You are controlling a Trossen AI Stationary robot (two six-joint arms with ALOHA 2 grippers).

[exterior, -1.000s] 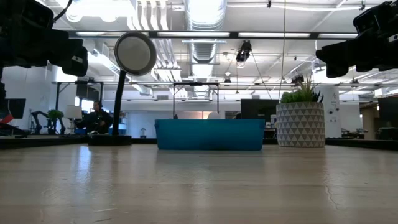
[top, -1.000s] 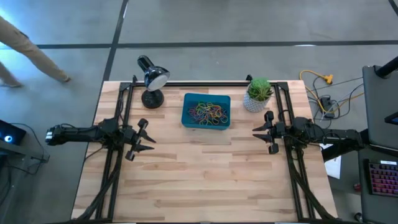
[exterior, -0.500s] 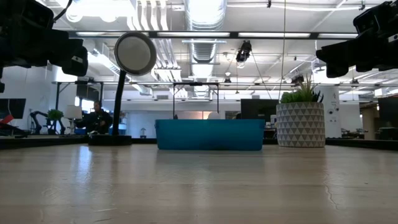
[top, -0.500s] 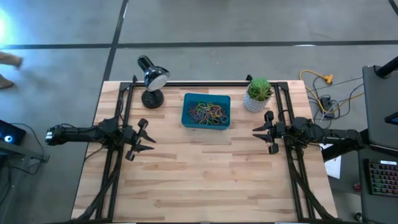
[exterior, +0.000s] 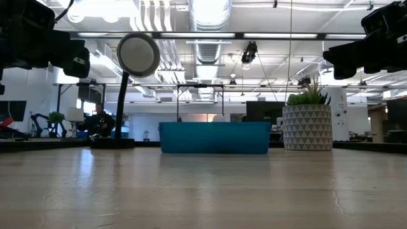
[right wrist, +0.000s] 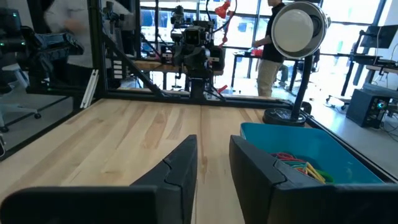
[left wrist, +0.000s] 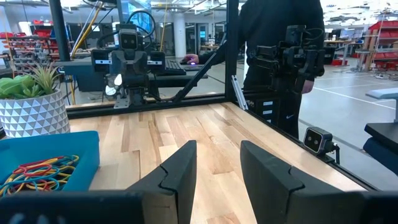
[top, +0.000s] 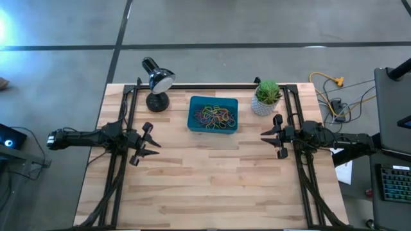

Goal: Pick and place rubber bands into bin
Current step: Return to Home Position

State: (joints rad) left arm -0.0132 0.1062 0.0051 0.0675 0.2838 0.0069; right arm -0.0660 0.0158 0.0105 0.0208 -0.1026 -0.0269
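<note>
Open wood spans the front of the desk. Midway back, the left hand and right hand hang at opposite sides, fingers apart (each pointing inward). Near the rear edge, the teal bin holds the rubber bands, flanked by a desk lamp and a potted plant.

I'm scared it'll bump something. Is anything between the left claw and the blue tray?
Nothing visible. Only wooden tabletop lies between the left gripper and the shallow teal plastic bin.
</note>
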